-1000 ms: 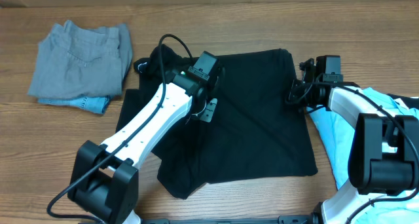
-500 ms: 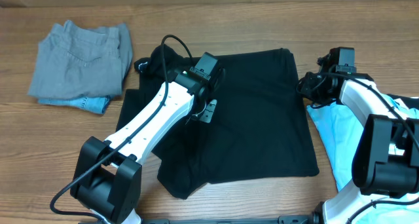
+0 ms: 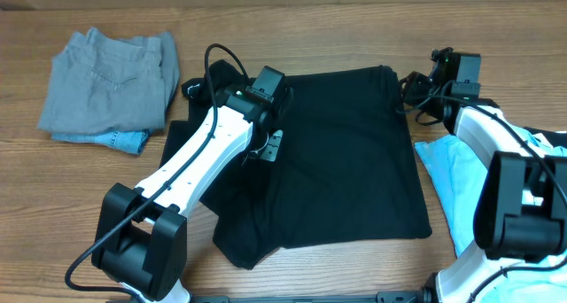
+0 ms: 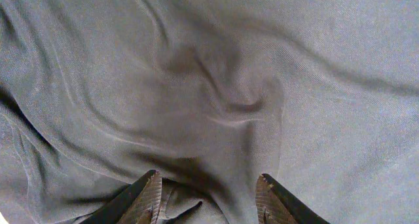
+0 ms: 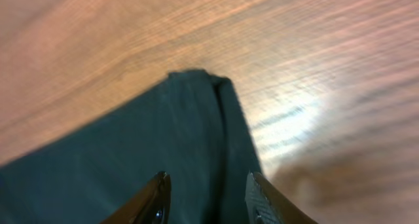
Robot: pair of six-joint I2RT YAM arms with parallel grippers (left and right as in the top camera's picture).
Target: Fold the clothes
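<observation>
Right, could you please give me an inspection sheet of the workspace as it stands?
surface: wooden table, brown grain.
job's things: black shirt spread in the middle; light-blue tee at the right edge; grey piece folded far left, lying on denim.
clutter: nothing seen.
grippers: left gripper open, low over the black shirt; right gripper open above the shirt's corner.
cables: black cable loops near the left gripper.
surroundings: nothing seen beyond the table.
</observation>
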